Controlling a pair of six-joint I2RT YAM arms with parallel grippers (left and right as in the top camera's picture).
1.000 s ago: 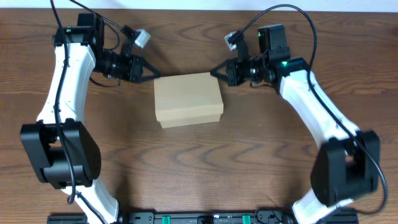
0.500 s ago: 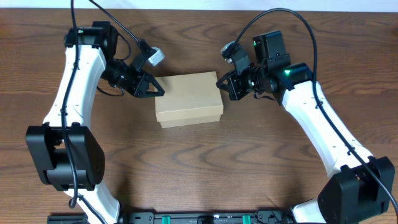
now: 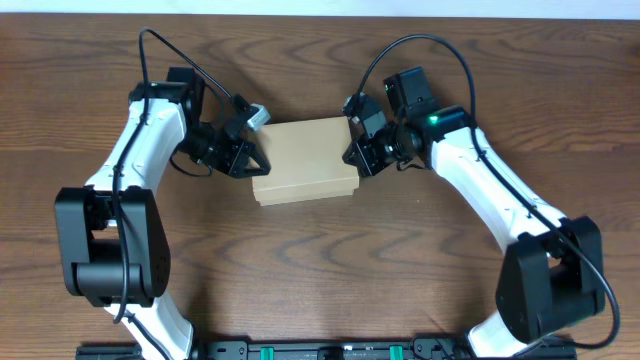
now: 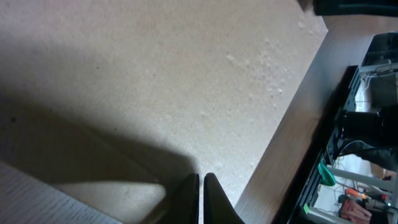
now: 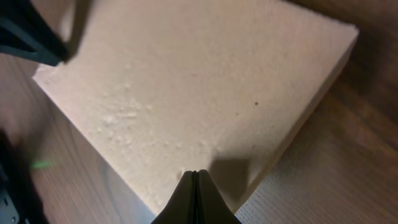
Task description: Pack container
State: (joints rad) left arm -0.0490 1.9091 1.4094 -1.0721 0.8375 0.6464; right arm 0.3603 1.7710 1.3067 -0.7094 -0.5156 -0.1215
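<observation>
The container is a plain tan cardboard box with its lid down, in the middle of the wooden table. My left gripper is shut and empty, its tip at the box's left edge, over the lid in the left wrist view. My right gripper is shut and empty, its tip at the box's right edge, touching the lid near a corner in the right wrist view. The lid fills much of both wrist views. The inside of the box is hidden.
The brown wooden table surrounds the box. A black rail runs along the table's front edge. The table's edge and equipment beyond it show at the right of the left wrist view.
Both shut grippers have moved inward and toward the front, from beside the box's far corners to its left and right edges. The box has stayed in place.
</observation>
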